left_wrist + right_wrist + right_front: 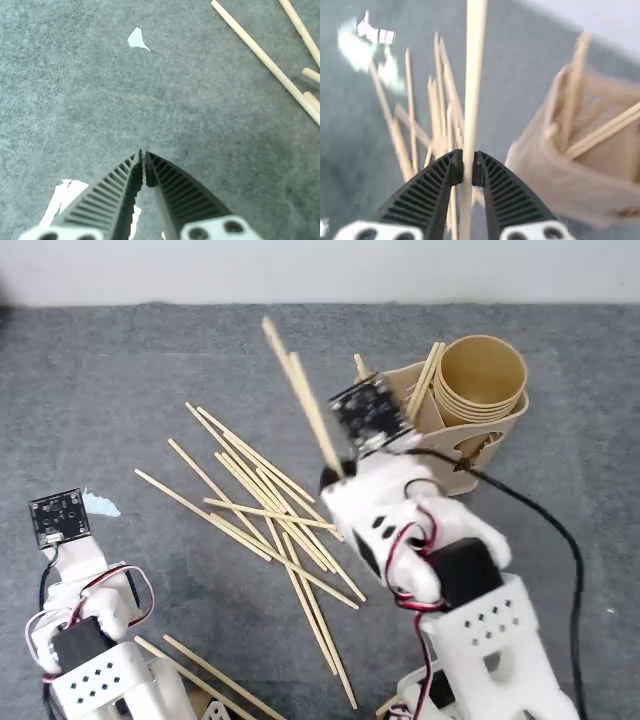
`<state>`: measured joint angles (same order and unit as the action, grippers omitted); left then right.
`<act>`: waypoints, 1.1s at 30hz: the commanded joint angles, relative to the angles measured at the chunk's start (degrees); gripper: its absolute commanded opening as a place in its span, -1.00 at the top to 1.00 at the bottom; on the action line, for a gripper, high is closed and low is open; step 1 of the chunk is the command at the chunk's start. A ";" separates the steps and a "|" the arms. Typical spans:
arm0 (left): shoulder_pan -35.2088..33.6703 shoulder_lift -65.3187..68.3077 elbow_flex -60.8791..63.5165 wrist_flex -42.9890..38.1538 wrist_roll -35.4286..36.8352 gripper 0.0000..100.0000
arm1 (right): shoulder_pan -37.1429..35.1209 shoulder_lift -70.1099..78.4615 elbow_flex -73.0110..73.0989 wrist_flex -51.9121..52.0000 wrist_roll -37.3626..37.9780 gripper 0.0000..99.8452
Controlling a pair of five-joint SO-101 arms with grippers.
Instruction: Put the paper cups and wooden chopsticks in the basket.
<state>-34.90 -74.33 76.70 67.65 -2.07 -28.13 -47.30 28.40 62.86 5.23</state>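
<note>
My right gripper (465, 167) is shut on wooden chopsticks (472, 90) that stick up and away from it; in the high view the held chopsticks (300, 390) rise beside the basket (470, 455). The plastic basket (580, 170) holds a stack of paper cups (483, 375) and a few chopsticks (425, 380). Several loose chopsticks (265, 510) lie scattered on the grey mat in the middle. My left gripper (144, 162) is shut and holds nothing, low over the mat at the near left, with a few chopsticks (270, 62) off to one side.
Grey mat (150, 370) covers the table. A scrap of white tape (137, 39) lies ahead of the left gripper, and more tape (62, 197) lies under it. Two chopsticks (205, 670) lie near the left arm's base. A black cable (560, 540) runs along the right arm.
</note>
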 commanded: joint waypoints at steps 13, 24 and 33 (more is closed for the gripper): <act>0.18 -0.70 -0.22 -1.41 0.26 0.97 | 11.82 -1.63 -5.63 -36.26 -3.87 0.99; 0.18 -0.70 -0.22 -1.41 0.26 0.97 | 15.60 -0.84 21.89 -69.93 -1.49 0.99; 0.18 -0.70 -0.22 -1.41 0.26 0.97 | 15.60 -0.40 27.78 -69.93 -1.58 0.97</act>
<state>-34.90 -74.33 76.70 67.65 -2.07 -13.01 -47.56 56.44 -6.07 3.12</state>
